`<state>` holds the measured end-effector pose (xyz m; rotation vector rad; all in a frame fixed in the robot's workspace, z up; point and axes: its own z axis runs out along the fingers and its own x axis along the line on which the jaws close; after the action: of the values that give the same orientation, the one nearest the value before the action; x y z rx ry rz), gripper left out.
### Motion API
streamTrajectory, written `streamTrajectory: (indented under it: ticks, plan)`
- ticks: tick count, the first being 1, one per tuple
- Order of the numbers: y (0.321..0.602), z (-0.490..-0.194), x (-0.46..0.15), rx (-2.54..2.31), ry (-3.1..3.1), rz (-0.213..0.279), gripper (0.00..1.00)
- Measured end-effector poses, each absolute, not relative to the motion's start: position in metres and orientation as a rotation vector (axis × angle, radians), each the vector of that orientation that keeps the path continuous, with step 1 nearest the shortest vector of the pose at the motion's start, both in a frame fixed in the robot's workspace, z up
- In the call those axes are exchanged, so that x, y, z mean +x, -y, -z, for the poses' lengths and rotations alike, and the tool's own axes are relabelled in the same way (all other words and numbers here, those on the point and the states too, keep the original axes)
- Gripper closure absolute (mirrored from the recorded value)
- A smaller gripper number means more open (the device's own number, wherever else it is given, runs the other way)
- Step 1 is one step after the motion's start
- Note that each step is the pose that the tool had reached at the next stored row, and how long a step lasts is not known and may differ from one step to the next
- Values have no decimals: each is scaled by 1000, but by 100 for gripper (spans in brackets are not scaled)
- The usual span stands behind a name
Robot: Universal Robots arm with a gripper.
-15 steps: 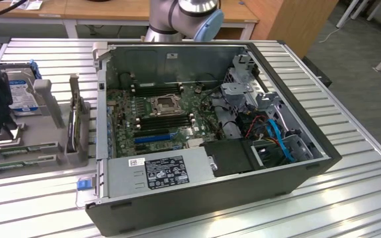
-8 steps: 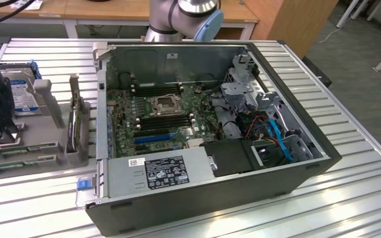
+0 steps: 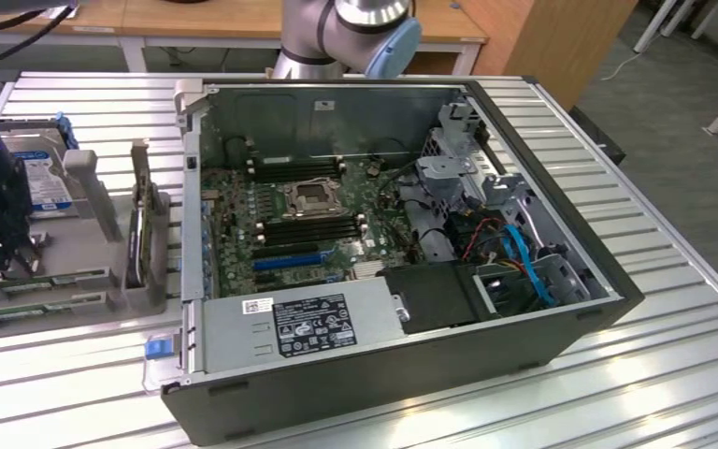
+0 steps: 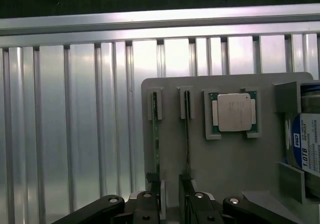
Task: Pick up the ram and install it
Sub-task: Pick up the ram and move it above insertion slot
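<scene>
– What colour is the ram [image 4: 156, 134]?
– Green along its thin edge, just ahead of the gripper [image 4: 172, 194] and its black fingers [image 4: 189, 204]. A darker strip [image 4: 187, 129] beside it is nearly black.
– The holder [image 4: 225, 164] under them?
– Plain matt grey. Farther out from the fingers, the processor chip [image 4: 233, 112] is silver with a green border.
– And the hard drive [image 4: 306, 149]?
– White label, blue band, dark lettering.
– The table [image 4: 75, 124]?
– Silver, ribbed in long parallel stripes.
– The computer case [image 3: 459, 383]?
– Dark grey outside. The motherboard [image 3: 228, 220] is green, with blue slots [image 3: 291, 257] and bright blue cables [image 3: 524, 257].
</scene>
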<state>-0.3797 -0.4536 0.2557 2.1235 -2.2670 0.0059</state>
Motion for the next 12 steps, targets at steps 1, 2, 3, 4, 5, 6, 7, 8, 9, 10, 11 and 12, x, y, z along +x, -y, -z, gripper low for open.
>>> streamTrajectory:
  ticks: [1, 2, 3, 4, 5, 6, 7, 8, 9, 10, 11, 12]
  plan:
    - [454, -254, -380, 2122, 2269, -6, 70]
    - [454, -252, -380, 2120, 2270, -6, 70]
    - [454, -250, -380, 2118, 2272, -6, 70]
    - [454, -248, -380, 2117, 2273, -6, 70]
    - [454, -247, -380, 2115, 2274, -6, 70]
    - [454, -245, -380, 2114, 2275, -6, 70]
    - [454, -243, -380, 2113, 2276, -6, 70]
    - [454, -241, -380, 2112, 2277, -6, 70]
    - [454, -239, -380, 2111, 2278, -6, 70]
    - [454, -238, -380, 2110, 2279, -6, 70]
    - [454, -236, -380, 2109, 2280, -6, 70]
    - [454, -234, -380, 2108, 2281, -6, 70]
